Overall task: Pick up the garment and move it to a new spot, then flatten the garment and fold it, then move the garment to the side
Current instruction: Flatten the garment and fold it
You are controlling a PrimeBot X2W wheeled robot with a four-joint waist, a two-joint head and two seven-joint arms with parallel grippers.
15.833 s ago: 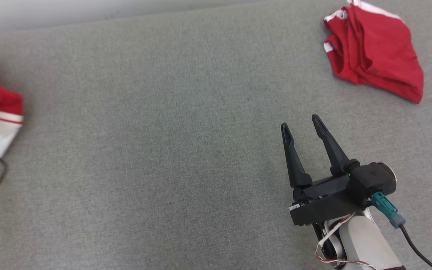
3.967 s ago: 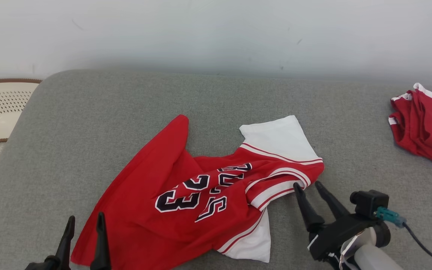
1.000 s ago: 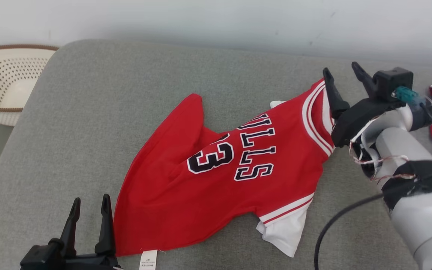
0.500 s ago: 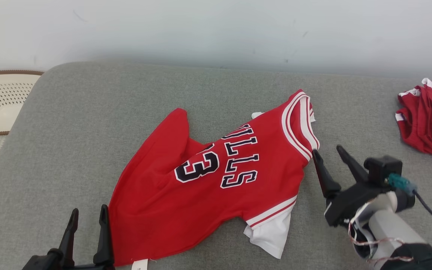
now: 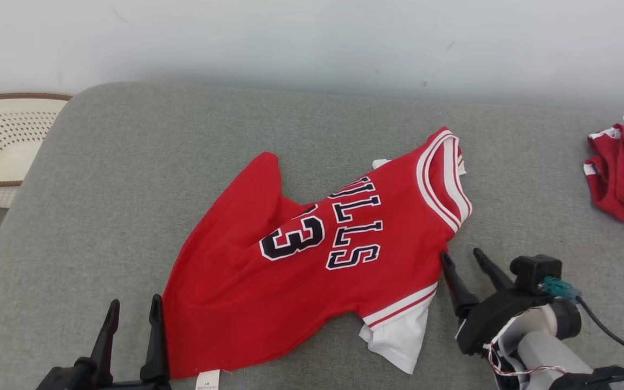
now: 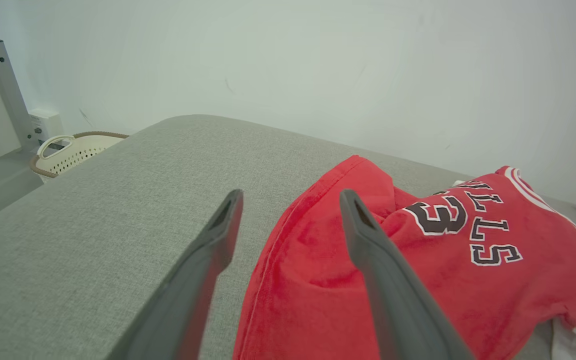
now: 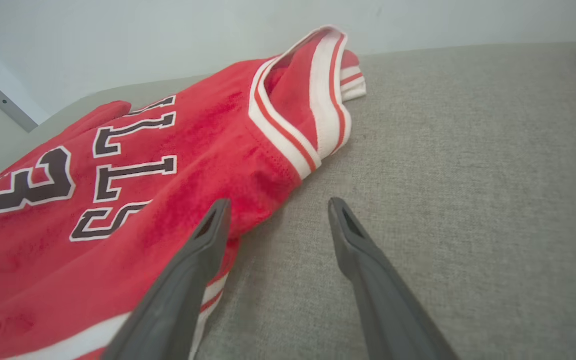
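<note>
A red jersey (image 5: 312,254) with dark lettering and white trim lies spread but wrinkled across the middle of the grey cushion (image 5: 312,135); its collar points to the right and a white sleeve sticks out at the lower right. My left gripper (image 5: 133,309) is open at the jersey's lower left hem, nothing between its fingers. The left wrist view has the jersey (image 6: 418,260) just right of the left gripper (image 6: 290,197). My right gripper (image 5: 461,257) is open beside the jersey's right edge, holding nothing. The right wrist view shows the right gripper (image 7: 278,205) next to the collar (image 7: 308,95).
A second red garment (image 5: 623,170) lies bunched at the cushion's far right edge. A cream perforated basket (image 5: 3,146) stands off the cushion's left end, seen too as the basket (image 6: 75,152) in the left wrist view. A pale wall runs behind the cushion.
My right gripper has drawn back down toward the near edge, now open beside the right side. The jersey lies flatter. The head camera shifted slightly.
</note>
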